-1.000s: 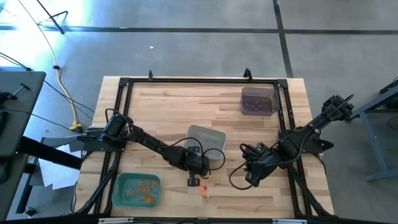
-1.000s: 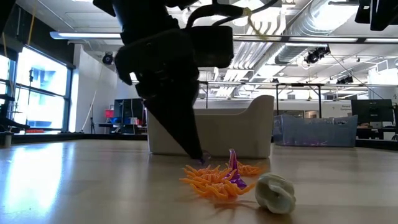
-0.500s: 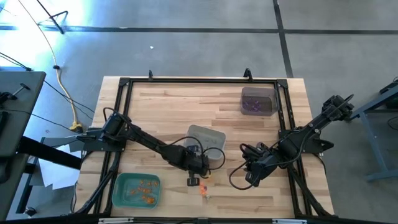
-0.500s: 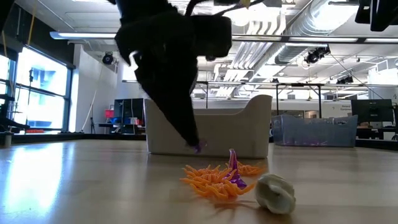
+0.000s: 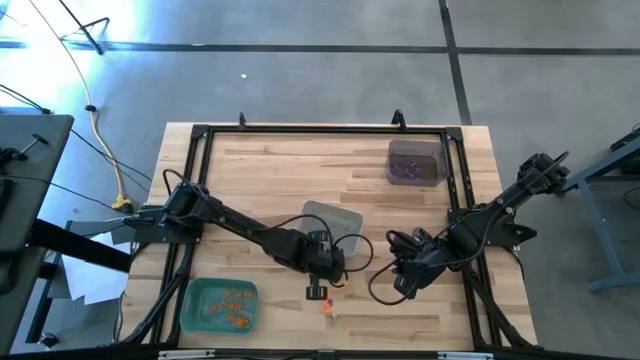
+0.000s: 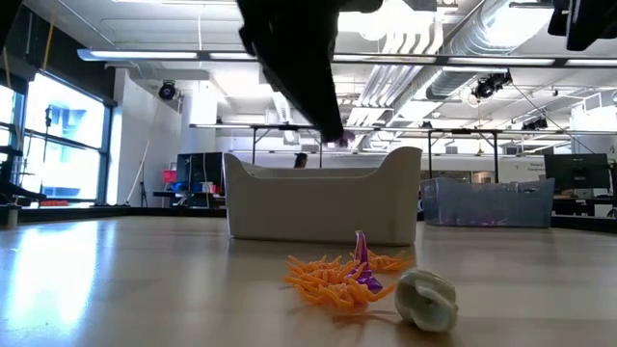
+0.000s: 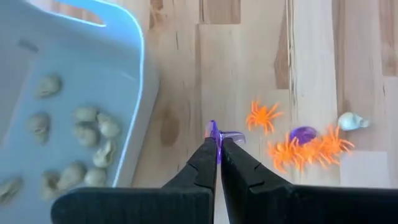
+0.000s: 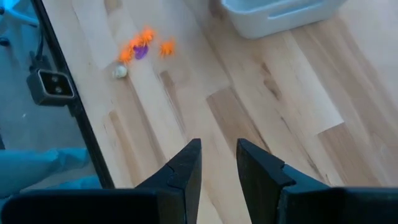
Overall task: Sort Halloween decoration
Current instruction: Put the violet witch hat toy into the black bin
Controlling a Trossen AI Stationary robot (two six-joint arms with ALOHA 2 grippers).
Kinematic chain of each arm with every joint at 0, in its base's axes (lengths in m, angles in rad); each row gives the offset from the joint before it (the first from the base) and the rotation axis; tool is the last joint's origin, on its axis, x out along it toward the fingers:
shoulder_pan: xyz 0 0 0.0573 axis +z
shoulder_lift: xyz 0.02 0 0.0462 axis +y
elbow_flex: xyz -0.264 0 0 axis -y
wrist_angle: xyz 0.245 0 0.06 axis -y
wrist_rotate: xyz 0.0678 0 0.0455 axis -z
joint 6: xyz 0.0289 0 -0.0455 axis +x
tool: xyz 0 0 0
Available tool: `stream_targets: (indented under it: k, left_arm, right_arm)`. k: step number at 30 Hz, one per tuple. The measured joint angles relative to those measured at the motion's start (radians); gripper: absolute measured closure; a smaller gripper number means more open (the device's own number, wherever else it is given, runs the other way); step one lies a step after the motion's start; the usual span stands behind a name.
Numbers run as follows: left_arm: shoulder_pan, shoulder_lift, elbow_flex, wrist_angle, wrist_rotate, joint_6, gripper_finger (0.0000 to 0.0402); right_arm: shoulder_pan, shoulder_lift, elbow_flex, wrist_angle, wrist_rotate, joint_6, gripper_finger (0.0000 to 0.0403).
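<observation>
Pale wood planks of the table (image 5: 260, 170) carry everything I have in view. Near the front left corner sits the green tray (image 5: 220, 305), with orange trinkets lying in it. Moving right, my left gripper (image 7: 217, 138) is raised above the table just in front of the grey tray (image 5: 325, 220), which sits near the middle; its fingers are pressed together on a small purple trinket (image 7: 213, 132), which juts out from the tips. In the left wrist view the grey tray holds a scatter of pale whitish pieces (image 7: 87, 134). On the wood below and just right of that gripper, near the front edge, lies the unsorted pile (image 6: 347, 275): orange spidery pieces tangled together, a purple piece (image 6: 362, 260) standing among them, and a pale whitish piece (image 6: 427, 297) just beside them. Further right, my right gripper (image 8: 217, 163) waits above bare wood near the right side, its fingers parted with nothing between them. Toward the back right corner stands the dark tray (image 5: 416, 162), with purple pieces inside.
</observation>
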Motion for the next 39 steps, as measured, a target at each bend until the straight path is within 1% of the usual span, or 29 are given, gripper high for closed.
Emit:
stream_targets:
  k: [3,7,10,15,19,23,25,29,33,36,39]
  left_arm:
    - [0.000,0.000,0.068,-0.087,-0.015,0.003,0.0401]
    - [0.000,0.000,0.167,-0.179,-0.053,0.018,0.0401]
    - [0.000,0.000,0.257,-0.236,-0.087,0.018,0.0401]
    - [-0.007,0.000,0.427,-0.361,-0.188,0.014,0.0401]
    - [-0.020,0.000,0.571,-0.465,-0.274,-0.024,0.0401]
    - [-0.048,0.000,0.699,-0.507,-0.372,-0.059,0.0401]
    - [-0.066,0.000,0.743,-0.520,-0.451,-0.062,0.0401]
    - [-0.093,-0.011,0.742,-0.536,-0.618,-0.092,0.0402]
    - [-0.094,-0.015,0.742,-0.568,-0.696,-0.181,0.0401]
    - [-0.088,-0.015,0.742,-0.567,-0.748,-0.212,0.0401]
    - [-0.081,-0.015,0.742,-0.549,-0.776,-0.219,0.0401]
  right_arm:
    - [0.000,0.000,0.000,0.001,0.053,-0.001,0.0309]
    - [0.000,0.000,0.000,0.029,0.166,-0.009,0.0309]
    - [0.000,0.000,0.000,0.080,0.244,-0.042,0.0309]
    - [0.000,0.000,0.000,0.185,0.333,-0.142,0.0309]
    - [0.000,0.000,0.000,0.253,0.400,-0.219,0.0309]
    - [0.000,0.000,0.000,0.341,0.510,-0.288,0.0309]
    - [0.001,0.000,0.000,0.402,0.569,-0.321,0.0309]
    - [0.020,-0.002,0.000,0.514,0.713,-0.421,0.0309]
    - [0.043,-0.022,0.000,0.537,0.855,-0.464,0.0309]
    - [0.037,-0.030,0.000,0.542,0.873,-0.475,0.0309]
    - [0.021,-0.030,0.000,0.568,0.845,-0.473,0.0309]
